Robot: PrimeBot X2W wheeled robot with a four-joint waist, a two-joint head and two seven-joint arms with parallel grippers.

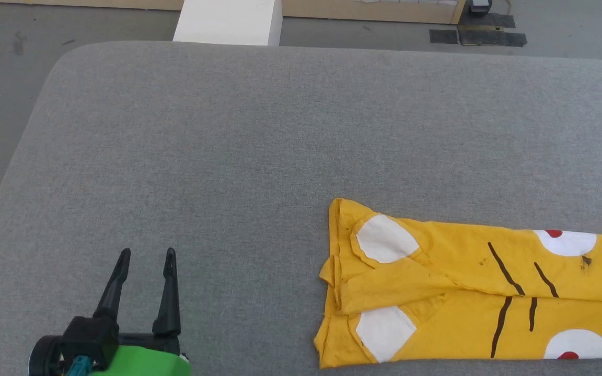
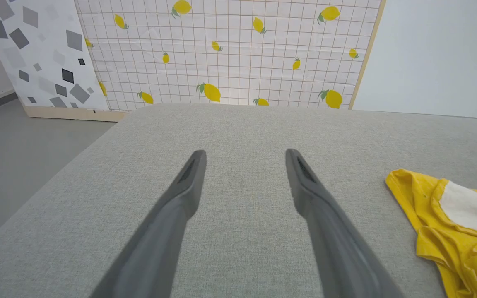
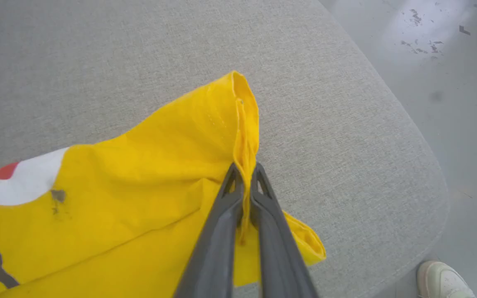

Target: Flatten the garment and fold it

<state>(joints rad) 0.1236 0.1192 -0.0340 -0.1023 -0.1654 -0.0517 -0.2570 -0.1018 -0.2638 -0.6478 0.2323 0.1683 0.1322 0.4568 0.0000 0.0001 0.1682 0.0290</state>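
The garment (image 1: 463, 292), a mustard-yellow T-shirt with white patches, red dots and dark lines, lies folded lengthwise on the grey table at the lower right of the head view, running off the right edge. My right gripper (image 3: 244, 171) is shut on the garment (image 3: 147, 174), pinching a bunched hem edge between its dark fingers (image 3: 222, 231) and lifting it a little off the table. My left gripper (image 1: 147, 254) stands open over bare table, well to the left of the shirt. In the left wrist view the garment (image 2: 449, 219) lies to the right of the left gripper (image 2: 244, 154).
The grey padded table (image 1: 228, 146) has rounded corners, with grey floor beyond. A white box (image 1: 230, 21) stands past the far edge. A lemon-print panel (image 2: 230, 54) stands behind the table. A person's white shoe (image 3: 443, 281) is on the floor near the table's corner.
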